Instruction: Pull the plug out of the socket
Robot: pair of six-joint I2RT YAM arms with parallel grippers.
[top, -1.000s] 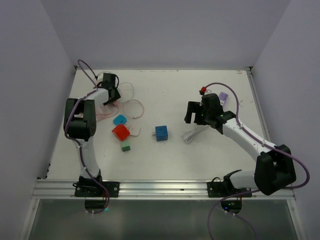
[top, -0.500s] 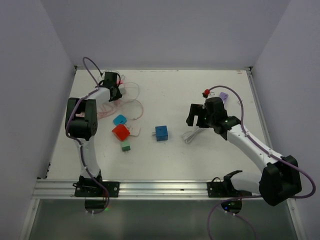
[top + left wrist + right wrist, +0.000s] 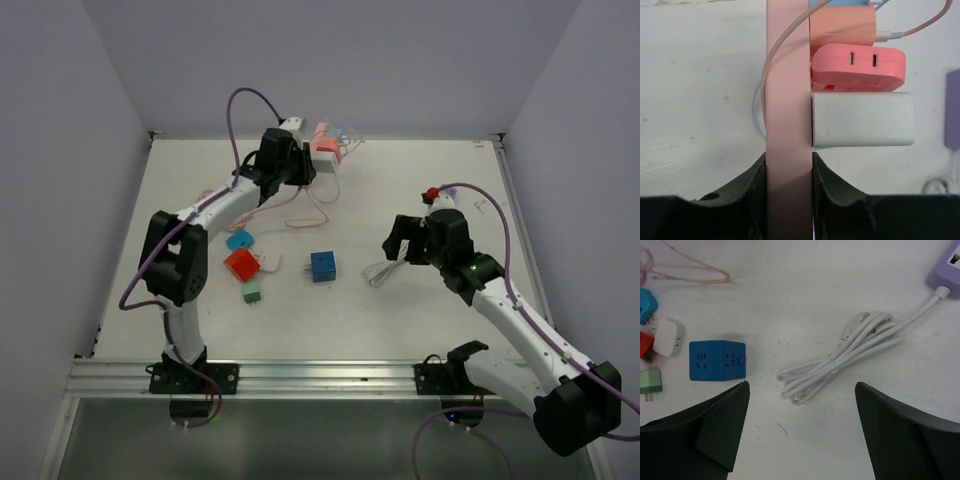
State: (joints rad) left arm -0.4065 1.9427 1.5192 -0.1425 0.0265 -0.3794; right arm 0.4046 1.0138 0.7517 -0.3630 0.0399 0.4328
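Left fingers clamp flat pink socket; boxy white plug

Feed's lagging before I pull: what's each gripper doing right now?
Left gripper: closed on the pink power strip.
Right gripper: open, holding nothing.

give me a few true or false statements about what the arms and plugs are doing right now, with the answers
1. The left gripper is shut on the pink power strip. True.
2. The right gripper grips the coiled white cable. False: its jaws stand open over the cable and hold nothing.
3. The white plug is the one on the strip nearest the left gripper. True.
4. The blue cube socket is plugged into the pink strip. False: it lies by itself on the table.
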